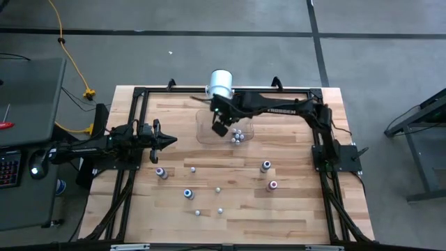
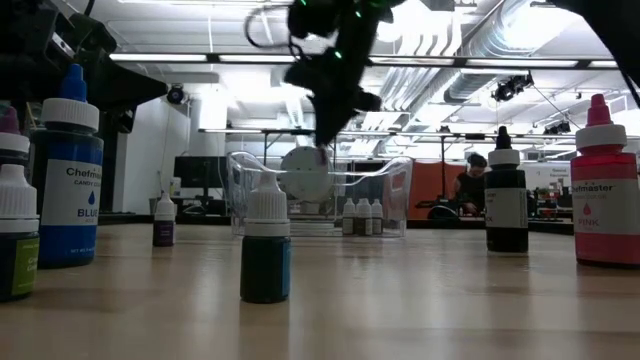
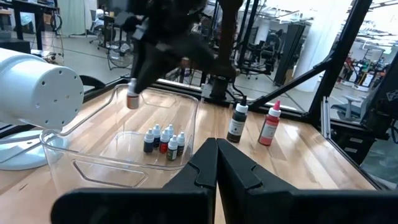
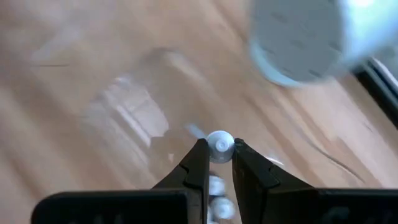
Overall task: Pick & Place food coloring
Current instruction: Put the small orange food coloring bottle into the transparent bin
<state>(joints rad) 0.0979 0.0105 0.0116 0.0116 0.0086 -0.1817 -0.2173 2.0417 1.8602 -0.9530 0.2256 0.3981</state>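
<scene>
My right gripper (image 1: 220, 128) hangs over the clear plastic tub (image 1: 203, 132), shut on one tiny whitish food coloring bottle (image 3: 132, 99). Several small bottles (image 3: 164, 140) stand upright together on the tub's floor. More food coloring stands upright on the wooden table nearer the front: a purple bottle (image 1: 161, 172), a blue one (image 1: 188, 193), a dark one (image 1: 265, 166), a pink one (image 1: 272, 185) and several tiny ones (image 1: 217, 189). My left gripper (image 1: 171, 139) waits shut at the table's left, pointing level toward the tub. My right gripper pinches the tiny bottle between its two fingertips (image 4: 200, 157); the bottle's round white end (image 4: 219, 144) faces up along the fingers. The fingers slant down from above. The bottle is lifted clear, above the tub's open top.
A big white cylinder (image 1: 220, 82) stands just behind the tub at the table's far edge. A black frame (image 1: 139, 94) borders the table. Bare wood lies between the loose bottles and the table's near edge.
</scene>
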